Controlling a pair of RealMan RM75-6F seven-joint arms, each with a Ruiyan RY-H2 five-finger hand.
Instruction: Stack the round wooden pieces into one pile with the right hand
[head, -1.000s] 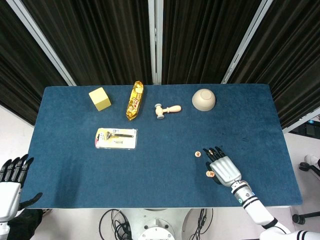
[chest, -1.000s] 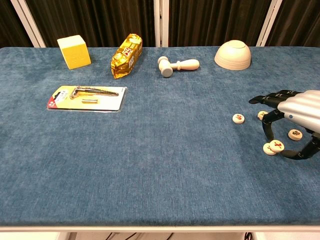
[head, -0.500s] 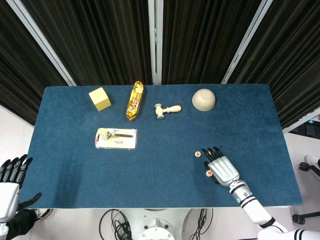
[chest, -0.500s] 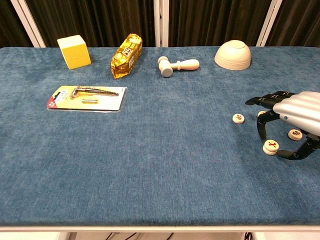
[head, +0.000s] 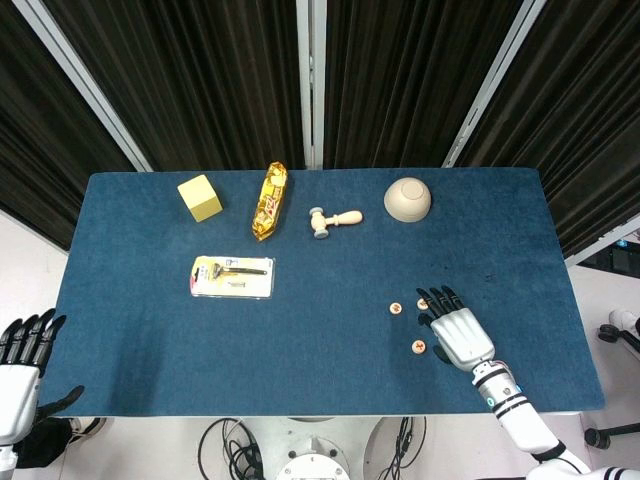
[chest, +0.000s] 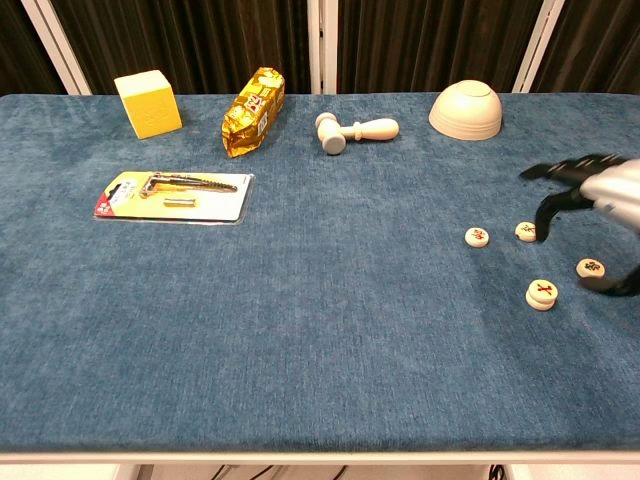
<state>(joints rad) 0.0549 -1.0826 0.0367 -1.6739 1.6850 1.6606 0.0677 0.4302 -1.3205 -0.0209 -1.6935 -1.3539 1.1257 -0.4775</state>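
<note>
Since a moment ago the right hand (chest: 598, 205) has lifted up and away from the round wooden pieces, and it now hovers above them with fingers spread, holding nothing. Four spots of pieces show on the blue bench (chest: 300, 330) — a two-high stack (chest: 542, 294) nearest the front edge, one piece (chest: 477, 236) to its left and farther back, one (chest: 526, 231) just beside that, partly behind a fingertip, and one (chest: 591, 267) to the right. The stack holds exactly two pieces. Off the bench's near-left corner the left hand (head: 22, 362) hangs with fingers straight and apart, empty.
</note>
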